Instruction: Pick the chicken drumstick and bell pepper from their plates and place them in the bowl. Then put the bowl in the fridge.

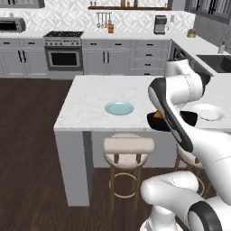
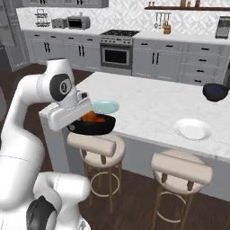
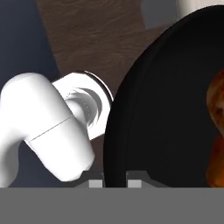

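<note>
One glossy navy-black deep bowl (image 2: pixel 92 125), with the orange-brown chicken drumstick (image 2: pixel 88 117) in it, hangs off the white marble counter's (image 2: pixel 148 105) front edge, its rim clamped in the gripper (image 3: pixel 115 181), so carry it level and slowly toward the fridge.

glossy white arm (image 2: pixel 27 117), dark joints (image 2: pixel 60 87)

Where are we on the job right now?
Looks done: both plates, the teal plate and the white plate, lie bare, and the drumstick sits in the bowl; the pepper isn't clearly visible. In hand: the end effector is shut on the bowl's rim, held off the counter's edge. Left: the fridge.
</note>
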